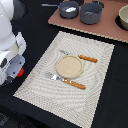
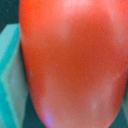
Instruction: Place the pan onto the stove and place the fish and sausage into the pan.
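Observation:
The blue-grey pan (image 1: 69,8) stands on the pinkish-brown stove (image 1: 107,27) at its far-left corner in the exterior view, its thin handle pointing to that view's left. The white fish (image 1: 70,9) lies inside the pan. My gripper (image 1: 15,71) is low at the exterior view's left edge, beside the placemat. The red sausage (image 1: 20,72) shows between its fingers. In the wrist view the sausage (image 2: 75,65) fills almost the whole picture, with a teal finger pad (image 2: 11,65) pressed against its side. The other pad is hidden.
A deeper grey pot (image 1: 91,13) stands on the stove next to the pan, and a cream-coloured bowl (image 1: 123,19) sits at the exterior view's right edge. A pale striped placemat (image 1: 40,87) holds a tan plate (image 1: 69,66) and orange-handled cutlery (image 1: 75,84).

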Motion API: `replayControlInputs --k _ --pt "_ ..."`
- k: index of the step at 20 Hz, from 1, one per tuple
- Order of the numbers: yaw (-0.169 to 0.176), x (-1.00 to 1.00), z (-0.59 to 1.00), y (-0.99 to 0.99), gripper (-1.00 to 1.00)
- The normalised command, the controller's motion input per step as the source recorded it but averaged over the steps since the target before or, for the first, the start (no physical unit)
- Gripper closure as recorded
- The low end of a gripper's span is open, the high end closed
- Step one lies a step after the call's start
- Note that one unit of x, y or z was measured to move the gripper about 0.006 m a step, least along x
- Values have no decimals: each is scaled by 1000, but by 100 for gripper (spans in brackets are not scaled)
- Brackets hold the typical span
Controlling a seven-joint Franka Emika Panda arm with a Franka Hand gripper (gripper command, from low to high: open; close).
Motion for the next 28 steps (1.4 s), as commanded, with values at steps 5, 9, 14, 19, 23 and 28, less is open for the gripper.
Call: replayControlInputs --k 5,9,14,19,23,28 --pt "0 278 1000 463 100" --pt "2 49 1000 863 100" --pt "5 -19 1000 956 100" --pt "0 -86 978 990 100" --pt "0 -61 911 1000 100" --pt "0 -14 709 1000 100"
